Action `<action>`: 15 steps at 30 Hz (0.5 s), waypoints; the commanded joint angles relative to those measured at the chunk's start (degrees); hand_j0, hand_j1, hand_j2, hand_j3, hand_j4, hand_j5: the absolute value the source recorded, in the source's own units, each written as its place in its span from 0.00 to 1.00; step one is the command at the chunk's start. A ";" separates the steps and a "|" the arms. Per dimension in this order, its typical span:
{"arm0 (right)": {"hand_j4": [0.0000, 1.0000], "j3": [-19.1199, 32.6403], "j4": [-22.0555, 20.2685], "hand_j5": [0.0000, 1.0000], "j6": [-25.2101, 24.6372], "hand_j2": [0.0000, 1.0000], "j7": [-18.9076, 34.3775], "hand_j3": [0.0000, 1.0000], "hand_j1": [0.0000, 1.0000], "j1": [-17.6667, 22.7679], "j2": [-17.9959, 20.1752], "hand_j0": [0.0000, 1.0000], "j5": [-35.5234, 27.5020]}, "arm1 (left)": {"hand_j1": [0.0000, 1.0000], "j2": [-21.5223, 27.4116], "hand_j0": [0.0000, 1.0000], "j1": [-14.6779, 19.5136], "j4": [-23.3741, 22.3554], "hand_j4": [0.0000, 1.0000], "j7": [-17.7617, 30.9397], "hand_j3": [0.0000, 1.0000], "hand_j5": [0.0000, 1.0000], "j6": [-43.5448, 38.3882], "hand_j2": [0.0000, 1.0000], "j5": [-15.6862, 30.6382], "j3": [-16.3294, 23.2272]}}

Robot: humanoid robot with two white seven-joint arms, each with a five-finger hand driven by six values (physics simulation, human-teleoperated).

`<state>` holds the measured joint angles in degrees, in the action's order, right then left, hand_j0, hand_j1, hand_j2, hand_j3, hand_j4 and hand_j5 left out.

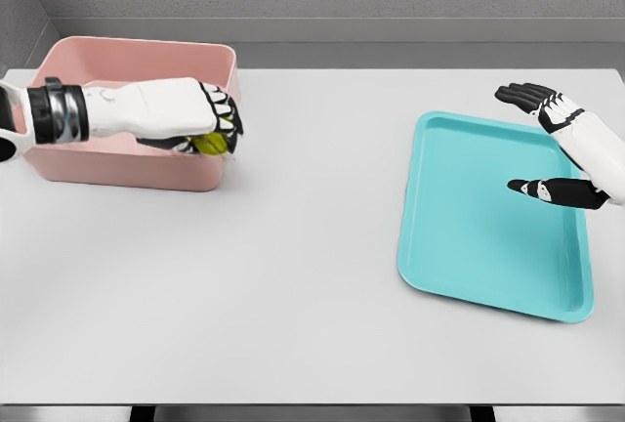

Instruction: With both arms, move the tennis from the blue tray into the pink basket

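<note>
A yellow-green tennis ball (210, 143) shows in my left hand at the right end of the pink basket (146, 173) at the table's far left. My left hand (217, 121) reaches over the basket's right end with its fingers curled around the ball. The blue tray (459, 246) lies on the right with nothing in it. My right hand (535, 139) hovers over the tray's far right corner, fingers spread and thumb pointing left, holding nothing.
The grey table (293, 295) stretches between basket and tray. A grey wall rises behind the table's far edge.
</note>
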<state>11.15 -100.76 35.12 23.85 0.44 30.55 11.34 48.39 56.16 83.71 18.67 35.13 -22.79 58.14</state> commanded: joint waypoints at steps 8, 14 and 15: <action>1.00 0.01 0.03 1.00 -0.12 1.00 -0.03 1.00 1.00 0.00 0.04 1.00 -0.44 | 0.52 0.04 0.52 0.88 -7.77 0.52 -0.04 0.52 0.52 -0.13 0.52 1.60 -3.39; 1.00 0.01 0.03 1.00 -0.12 1.00 -0.03 1.00 1.00 0.00 0.04 1.00 -0.44 | 0.52 -1.10 0.52 2.11 -16.12 0.52 -0.04 0.52 0.52 -0.13 0.52 1.52 -3.74; 1.00 0.01 0.03 1.00 -0.12 1.00 -0.03 1.00 1.00 0.00 0.04 1.00 -0.44 | 0.52 -2.42 0.52 2.28 -18.14 0.52 -0.04 0.52 0.52 -0.13 0.52 1.43 -3.74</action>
<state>11.15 -100.70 35.12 23.85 0.44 30.55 11.34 46.96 58.80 68.66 18.72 35.16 -21.74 54.62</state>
